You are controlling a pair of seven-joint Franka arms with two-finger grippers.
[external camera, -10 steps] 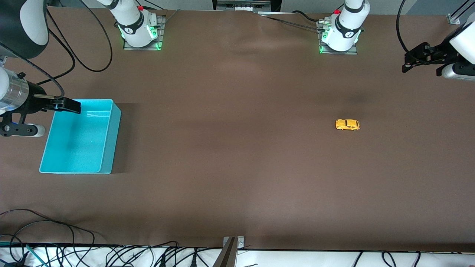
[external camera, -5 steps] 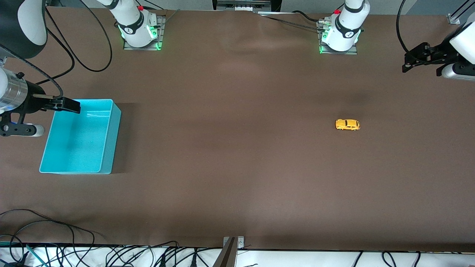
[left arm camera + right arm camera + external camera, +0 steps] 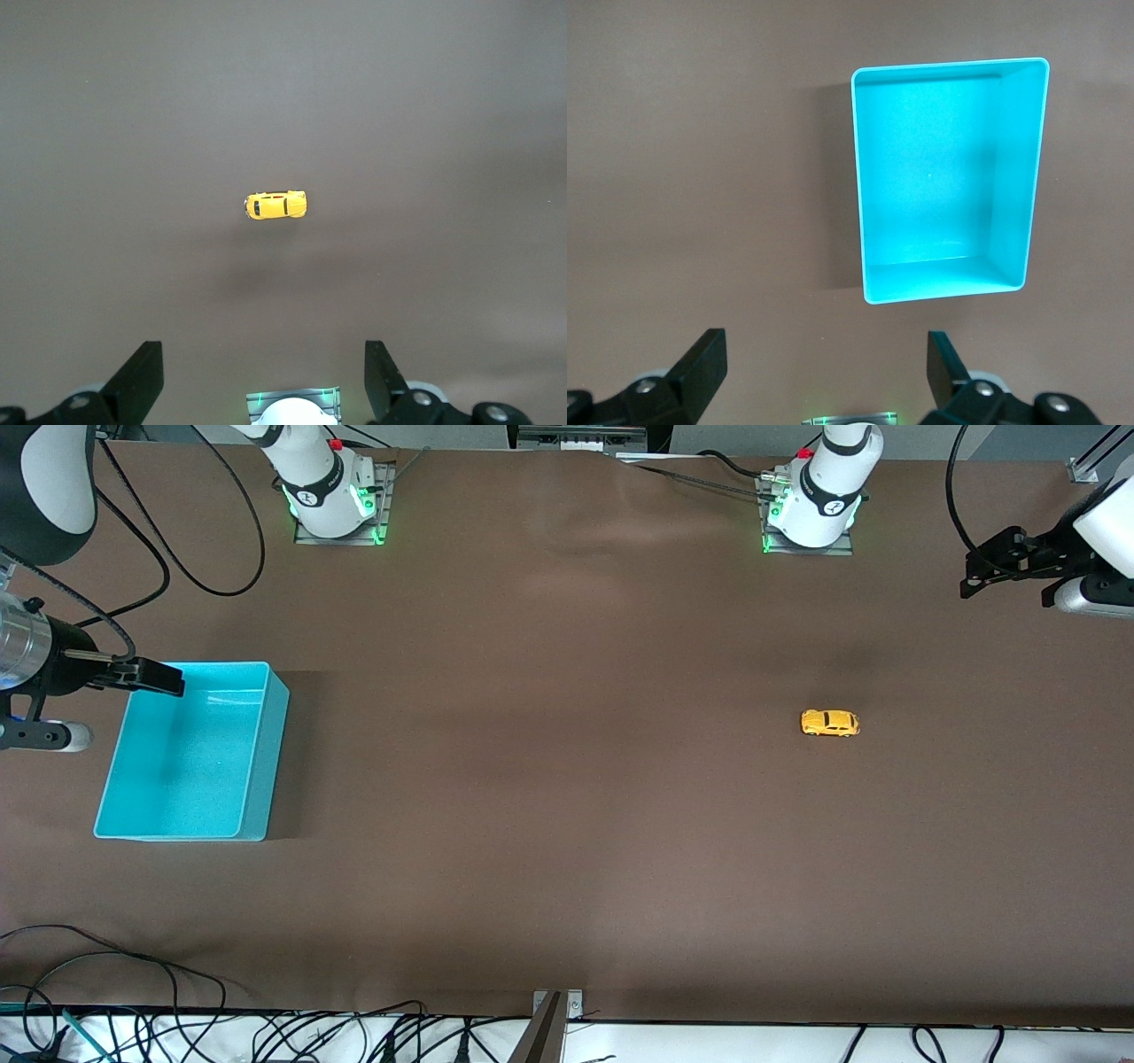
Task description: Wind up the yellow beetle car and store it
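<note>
Biggest thing is the brown table (image 3: 567,824), then the turquoise bin (image 3: 257,779) at about 9 o'clock in the front view, toward the right arm's end. The right gripper (image 3: 824,372) hangs high beside the bin's edge, fingers spread wide; its wrist view shows the bin's bare inside. The left gripper (image 3: 264,376) is up at roughly 2 o'clock, also spread, nothing held. The yellow beetle car (image 3: 830,723) sits on its wheels around 3 o'clock — its roof also shows from the left wrist (image 3: 275,204). The arm bases carry a logo, probably Franka's — too small to read.
</note>
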